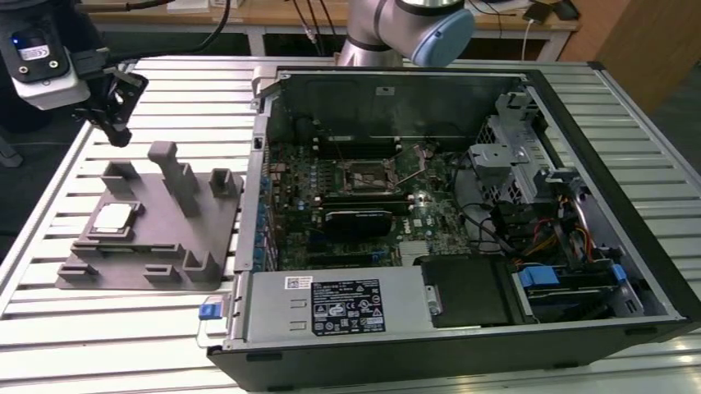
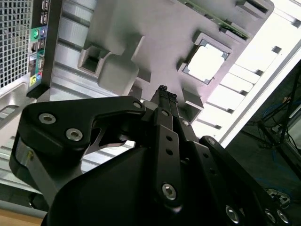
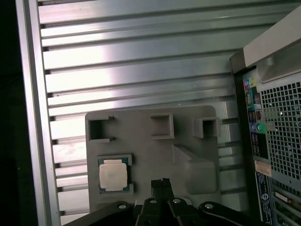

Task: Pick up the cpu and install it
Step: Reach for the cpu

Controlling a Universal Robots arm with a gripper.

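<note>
The cpu, a small square chip with a shiny silver top, lies flat in a recess of the grey holder block on the slatted table, at the exterior view's left. Both wrist views show it in that recess. My gripper hangs in the air above and behind the holder, apart from the cpu. Its black fingertips are pressed together, shut on nothing. The motherboard socket sits inside the open computer case, with its frame and lever raised.
Tall grey posts rise from the holder block near the cpu. The case's rear panel with its ports stands just beside the holder. A silver power supply box lies at the case's rear. The table's edge rail runs past the holder.
</note>
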